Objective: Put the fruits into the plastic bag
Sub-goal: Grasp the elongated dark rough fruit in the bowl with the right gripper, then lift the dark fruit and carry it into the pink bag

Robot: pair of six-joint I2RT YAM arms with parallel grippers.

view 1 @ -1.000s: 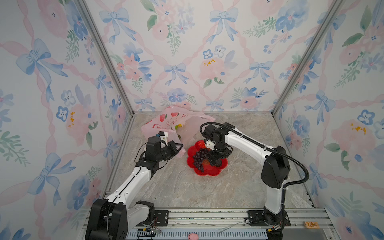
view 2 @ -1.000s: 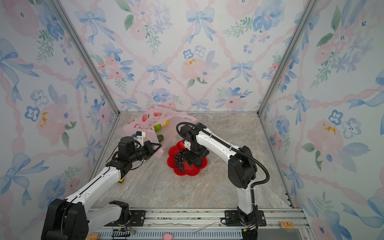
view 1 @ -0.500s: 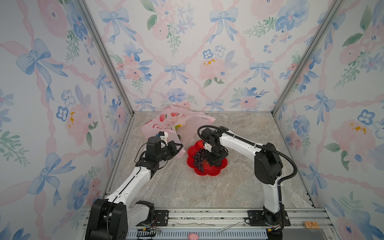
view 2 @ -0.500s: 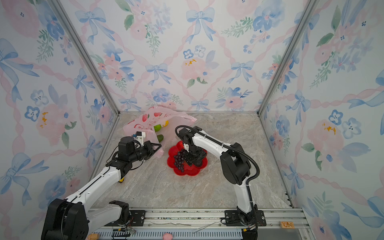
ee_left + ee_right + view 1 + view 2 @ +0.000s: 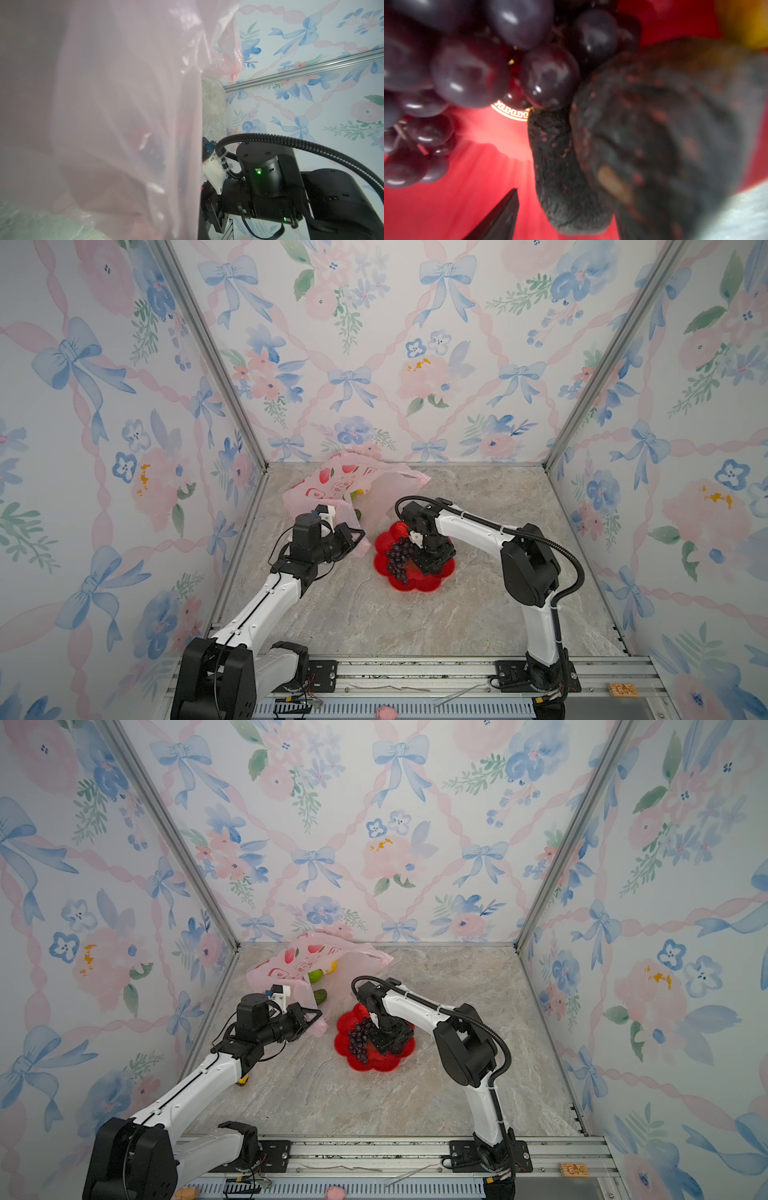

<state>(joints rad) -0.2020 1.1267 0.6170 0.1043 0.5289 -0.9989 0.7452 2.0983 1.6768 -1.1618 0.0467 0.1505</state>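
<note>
The pink plastic bag [image 5: 332, 485] [image 5: 299, 961] lies at the back left, its mouth facing the red plate [image 5: 415, 583] [image 5: 374, 1065]. My left gripper [image 5: 353, 537] [image 5: 309, 1017] is shut on the bag's lower edge; the film [image 5: 104, 104] fills the left half of the left wrist view. Inside the mouth I see a green fruit [image 5: 316, 975], a yellow one [image 5: 331, 968] and a cucumber-like piece [image 5: 321, 995]. My right gripper [image 5: 432, 562] [image 5: 388, 1042] is down on the plate beside the grape bunch [image 5: 397, 558] [image 5: 471, 72], open around a blackish oval [image 5: 562, 176]. One finger [image 5: 500, 218] shows, apart from the oval.
A second, larger blackish oval [image 5: 664, 135] lies against the first, with a blurred yellow-orange fruit [image 5: 745, 22] behind it. Floral walls close in three sides. On the front rail [image 5: 415, 672] lie a pink object [image 5: 385, 712] and an orange tag [image 5: 621, 689].
The right arm's elbow has swung inward and its gripper has settled lower on the plate, jaws narrowing around the blackish oval. The left arm and bag have not moved.
</note>
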